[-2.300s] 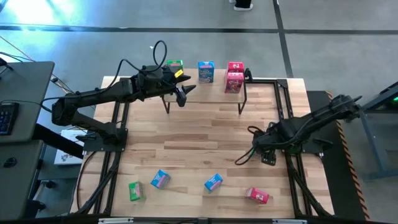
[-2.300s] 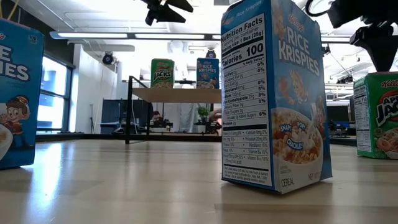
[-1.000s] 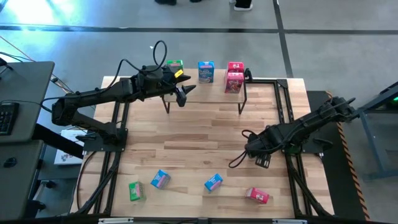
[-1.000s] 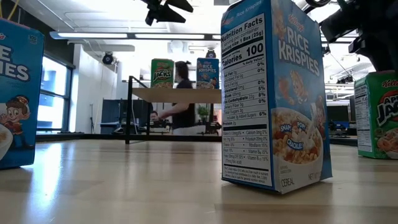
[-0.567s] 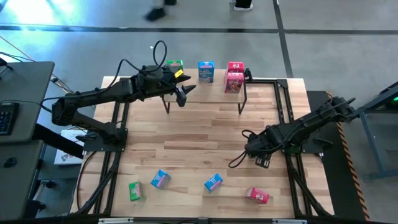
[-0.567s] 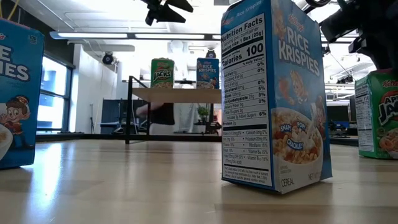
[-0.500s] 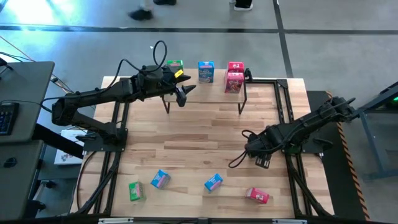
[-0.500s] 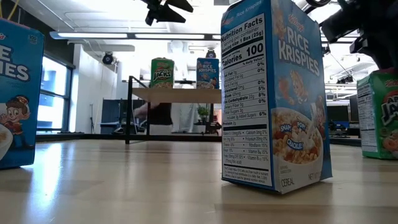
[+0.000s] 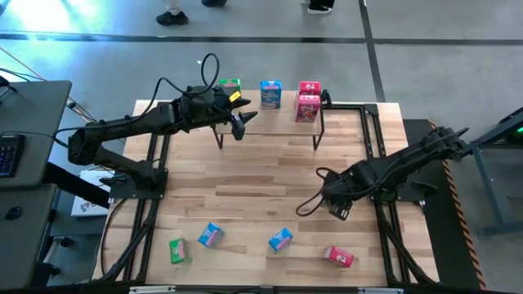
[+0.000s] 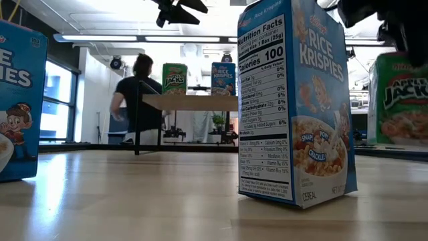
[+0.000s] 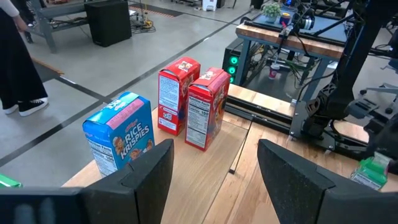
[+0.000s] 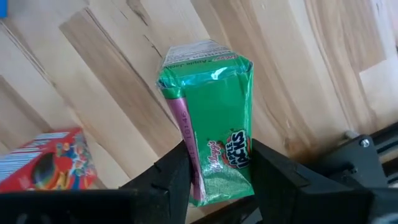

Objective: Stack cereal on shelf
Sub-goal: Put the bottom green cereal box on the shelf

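My right gripper [image 9: 337,210] hangs over the table's right half, shut on a green cereal box [image 12: 211,137]. In the low view that box [image 10: 400,100] floats at the right. My left gripper [image 11: 214,186] stands open above the shelf [image 9: 278,116], touching nothing. On the shelf stand a green box [image 9: 230,85], a blue box [image 11: 118,134] and two red boxes [image 11: 177,93] [image 11: 206,107]. In the high view the held box is hidden under my right gripper. My right gripper pinches the green box between its two fingers, on two opposite sides at its upper end [image 12: 194,180]. The fingers [image 12: 283,180] come from above, pointing down. The box hangs below them, slightly tilted, its lower end [image 10: 401,142] clear of the table.
Near the table's front edge lie a green box [image 9: 178,250], two blue boxes [image 9: 211,235] [image 9: 280,239] and a red box [image 9: 338,256]. One blue box [image 10: 297,100] stands large in the low view. A person [image 10: 139,100] walks behind the table.
My right gripper has shifted slightly toward the table's left. The green box, standing on the table a second ago, first tipped and now hangs lifted clear. A person has walked past behind the shelf.
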Action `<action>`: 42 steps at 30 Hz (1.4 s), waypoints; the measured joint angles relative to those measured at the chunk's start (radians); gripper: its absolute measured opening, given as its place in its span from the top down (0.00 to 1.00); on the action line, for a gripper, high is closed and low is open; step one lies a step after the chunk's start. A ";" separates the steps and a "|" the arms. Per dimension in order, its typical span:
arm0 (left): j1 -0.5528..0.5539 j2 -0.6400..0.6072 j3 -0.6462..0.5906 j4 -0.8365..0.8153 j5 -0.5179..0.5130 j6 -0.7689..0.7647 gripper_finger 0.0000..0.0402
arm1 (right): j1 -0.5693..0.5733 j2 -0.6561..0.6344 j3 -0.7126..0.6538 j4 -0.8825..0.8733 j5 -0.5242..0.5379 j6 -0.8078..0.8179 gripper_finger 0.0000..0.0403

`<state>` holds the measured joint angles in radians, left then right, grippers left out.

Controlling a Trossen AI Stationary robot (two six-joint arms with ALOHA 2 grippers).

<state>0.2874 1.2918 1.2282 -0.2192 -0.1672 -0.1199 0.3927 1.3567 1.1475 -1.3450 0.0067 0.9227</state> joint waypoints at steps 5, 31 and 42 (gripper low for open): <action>0.000 0.000 0.000 0.000 0.000 0.000 0.44 | 0.000 0.000 0.045 -0.041 0.001 0.069 0.66; 0.000 0.000 0.000 0.158 0.082 -0.001 0.44 | -0.074 0.000 0.247 0.006 0.099 0.083 0.66; 0.029 -0.001 0.000 0.160 0.206 -0.070 0.44 | -0.142 0.000 0.247 0.123 0.090 -0.063 0.66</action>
<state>0.3164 1.2911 1.2282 -0.0589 0.0384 -0.1902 0.2507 1.3567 1.3949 -1.2216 0.0971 0.8598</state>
